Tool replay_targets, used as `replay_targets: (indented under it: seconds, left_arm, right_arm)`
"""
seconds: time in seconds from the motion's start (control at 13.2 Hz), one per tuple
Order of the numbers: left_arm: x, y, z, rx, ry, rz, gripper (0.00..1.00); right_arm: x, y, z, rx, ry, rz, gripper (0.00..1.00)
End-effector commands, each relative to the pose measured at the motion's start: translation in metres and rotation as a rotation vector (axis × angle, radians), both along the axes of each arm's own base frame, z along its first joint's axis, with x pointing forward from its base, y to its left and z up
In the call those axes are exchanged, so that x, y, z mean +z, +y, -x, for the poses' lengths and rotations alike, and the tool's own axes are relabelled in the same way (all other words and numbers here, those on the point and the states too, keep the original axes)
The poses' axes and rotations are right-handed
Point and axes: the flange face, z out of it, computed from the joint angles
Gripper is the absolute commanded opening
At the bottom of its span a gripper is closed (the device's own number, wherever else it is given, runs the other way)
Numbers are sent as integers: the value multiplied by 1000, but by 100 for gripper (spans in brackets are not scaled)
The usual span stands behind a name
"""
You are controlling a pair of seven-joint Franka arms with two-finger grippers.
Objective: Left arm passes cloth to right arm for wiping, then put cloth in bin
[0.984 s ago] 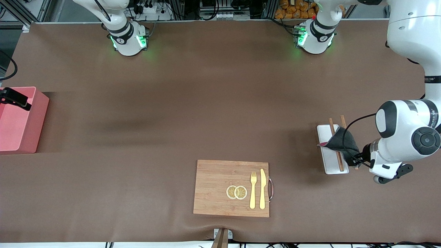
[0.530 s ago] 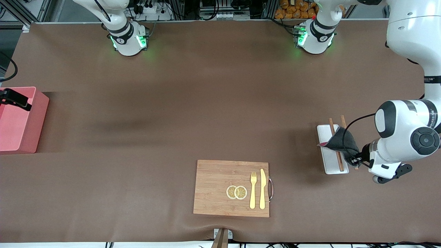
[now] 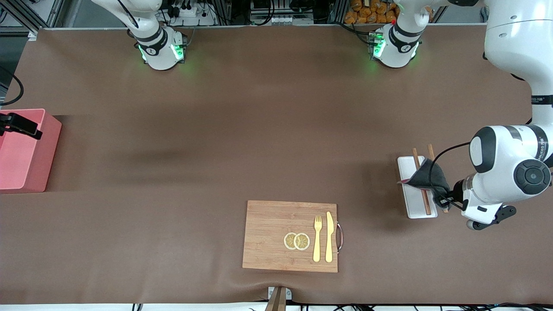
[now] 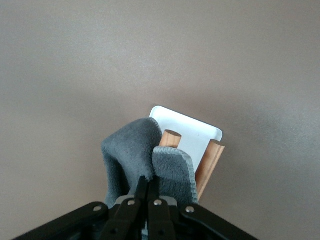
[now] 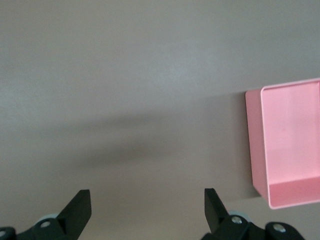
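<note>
Left gripper (image 4: 146, 192) pinches cloth (image 3: 425, 178) above tray (image 3: 408, 186); right gripper (image 5: 146, 207), fingers apart, waits near bin (image 3: 21, 151); thin-looking grip could slip.

Left gripper (image 4: 148, 186) jaws pinching grey cloth (image 4: 134, 155), above white tray (image 4: 192, 134), chopsticks (image 4: 210, 161)

Even, soft overhead light fills the room, and the brown counter (image 3: 259, 129) shows no glare. Broad, faint shadows smear across its middle, with a darker one beside the bin (image 3: 26, 151). Green lamps glow at both arm bases. The wrist views look slightly soft.
</note>
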Motion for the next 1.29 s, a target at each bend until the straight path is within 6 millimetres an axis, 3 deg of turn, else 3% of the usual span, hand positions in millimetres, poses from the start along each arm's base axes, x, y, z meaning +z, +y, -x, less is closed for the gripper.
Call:
replay_targets:
  seconds: [0.0,0.23,0.38,0.68,0.91,1.21]
  left_arm:
    - [11,-2,2,-11,6,-20,0]
    - [37,-19,9,-31,20,-14,0]
    - [62,-44,16,-65,25,4,0]
    - [110,-90,33,-67,11,55,0]
    - [129,-140,48,4,21,120,0]
    - [137,-232,75,128,38,156,0]
  right_arm:
    - [2,15,3,-148,33,-74,100]
    - [-1,25,5,-241,63,-144,100]
    - [0,35,6,-339,84,-190,100]
    - [1,86,4,-549,150,-260,100]
    - [1,129,4,-706,229,-320,100]
    - [-23,185,-7,-913,380,-362,100]
